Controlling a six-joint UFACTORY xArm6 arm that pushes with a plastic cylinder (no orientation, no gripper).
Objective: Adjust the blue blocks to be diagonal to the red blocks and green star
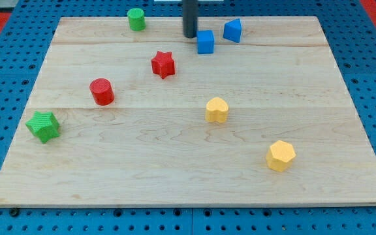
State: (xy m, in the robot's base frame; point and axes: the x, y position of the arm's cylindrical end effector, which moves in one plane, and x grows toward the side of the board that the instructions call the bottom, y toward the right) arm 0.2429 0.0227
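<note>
Board: pale wooden table top (pixel 188 156) on a blue pegboard, eight small blocks on it.
My tip: lower end of the dark rod (pixel 189 34), near the view's top, centre. No claw on this rig, so nothing to open or clench; the rod just pushes.
Blue pair: blue cube block (pixel 205 42) just right of my tip, touching or nearly so, can't tell which. Blue wedge-like block (pixel 233 30) close by, up and to the right of the cube, small gap btwn them.
Red pair: red star block (pixel 163 64) below-left of my tip; red cylinder block (pixel 101 91) further down-left.
Green star: green star block (pixel 43 126) near the view's left edge, lowest of that row.
Line: red star, red cylinder, green star run as a slant from upper right to lower left.
Others: green cylinder block (pixel 136 19) at top, left of my tip; two yellow blocks (pixel 217 109) (pixel 281 155) in the lower right half, well apart from the action.
Step in hand: prob. working the blue cube, tip set on its left side.
Next move: short, steady nudges on the blues; approach each from the side opposite the wanted travel, w/o clipping the red star.
</note>
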